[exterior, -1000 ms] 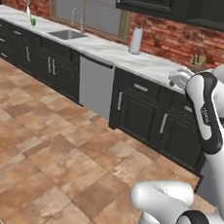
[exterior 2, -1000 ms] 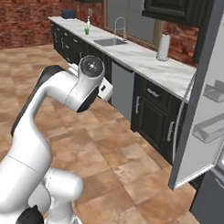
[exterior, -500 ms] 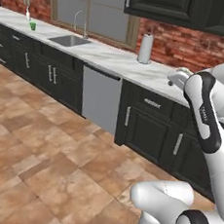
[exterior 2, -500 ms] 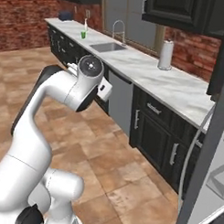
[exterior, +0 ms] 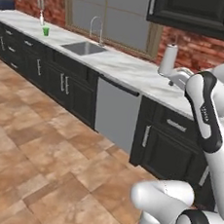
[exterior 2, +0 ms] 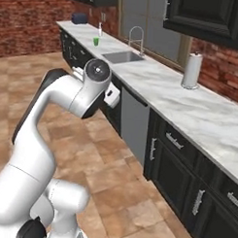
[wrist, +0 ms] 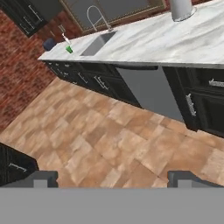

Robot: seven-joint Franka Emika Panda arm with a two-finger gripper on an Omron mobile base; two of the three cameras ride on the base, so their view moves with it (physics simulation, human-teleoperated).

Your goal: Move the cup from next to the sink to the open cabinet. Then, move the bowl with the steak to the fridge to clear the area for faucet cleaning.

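We judge the first step is in hand, and only its approach: the cup [exterior: 45, 30] stands on the white marble counter [exterior: 133, 69] well apart from us, to the far side of the sink [exterior: 84, 48], with the faucet [exterior: 97, 28] rising behind the basin. In the right base view the cup [exterior 2: 96, 41] sits beyond the sink [exterior 2: 121, 56], close to a slim white bottle [exterior 2: 100, 29] and short of a dark blue object [exterior 2: 79, 17] at the counter's far end, too small to name. Our gripper [wrist: 112, 178] is carried over the tiled floor [wrist: 109, 140], its fingertips [wrist: 41, 178] spread wide with nothing between them; empty and open. From the hand view the cup [wrist: 69, 50] lies far ahead, up and to the left, across the floor and past a grey dishwasher front [wrist: 151, 89]. A white paper towel roll [exterior: 168, 59] stands much nearer the arm than the cup does. The next move, as we read it, calls for closing in along the counter toward the sink before any reach, then lowering the open jaws around the tumbler. We cannot pick out the bowl or the steak from here.
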